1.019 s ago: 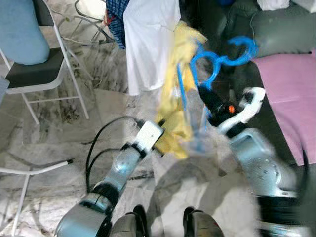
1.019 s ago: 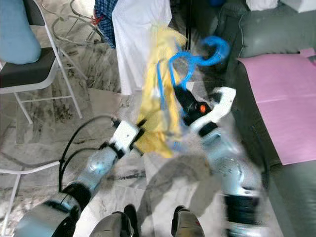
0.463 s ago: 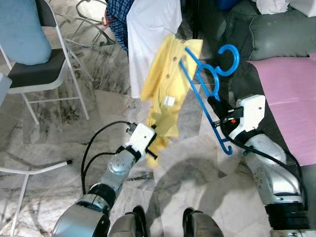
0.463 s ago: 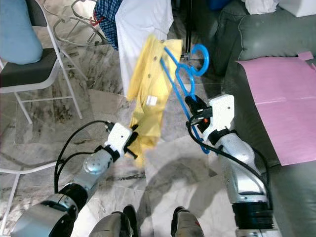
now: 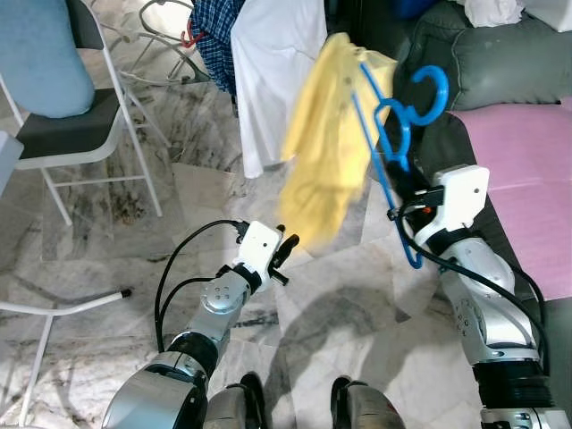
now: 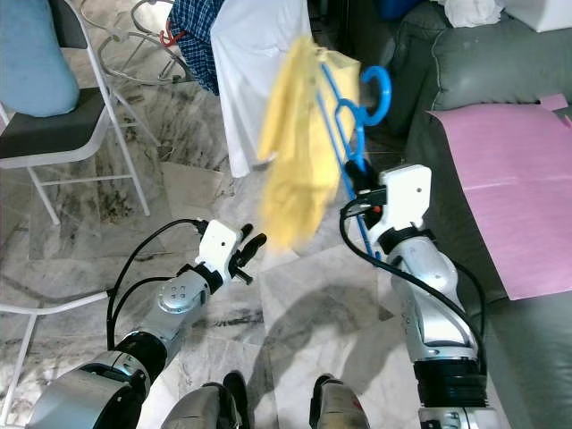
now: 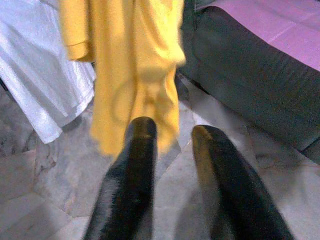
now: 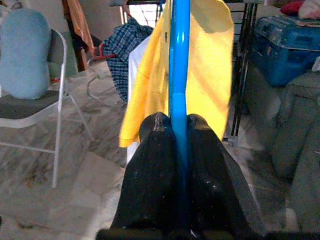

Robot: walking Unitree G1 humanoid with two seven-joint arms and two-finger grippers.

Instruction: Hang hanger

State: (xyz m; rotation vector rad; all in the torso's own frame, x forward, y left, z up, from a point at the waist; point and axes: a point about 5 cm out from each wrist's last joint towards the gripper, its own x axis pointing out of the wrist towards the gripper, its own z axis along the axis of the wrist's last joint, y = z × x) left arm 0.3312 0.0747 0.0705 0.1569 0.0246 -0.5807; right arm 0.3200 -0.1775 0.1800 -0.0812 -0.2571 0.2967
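Since half a second ago the left gripper point(image 5: 284, 243) has let go of the yellow shirt point(image 5: 329, 152); its fingers point(image 7: 131, 165) now stand apart with nothing between them, pointing nearly level, with the shirt hanging in front of them. Shirt has swung up and away, blurred in both eye views. Hanger point(image 5: 393, 134) moved a little nearer the hanging clothes.

Right gripper point(image 8: 172, 131) is clamped tight on the blue hanger's bar, fingers pressed to either side of it. Hanger is tilted, hook point(image 6: 374, 89) uppermost, shirt draped over its upper arm.

Progress, as a judgement: only one end of the hanger is in the shirt, so getting the shirt on is not done. Hanging itself is not either. Hook is free in the air, caught on nothing. A dark rack point(image 8: 245, 60) stands behind, with a white garment point(image 5: 279, 71) and a checked one point(image 5: 214, 31) already on it. What remains: get the shirt's other shoulder onto the hanger, bring the hook over the rail, seat it, release. Rail itself is hard to make out from these views.

Containers: a blue lidded box point(image 8: 287, 47) sits beyond the rack, near the grey sofa point(image 5: 500, 63). Its contents cannot be seen.
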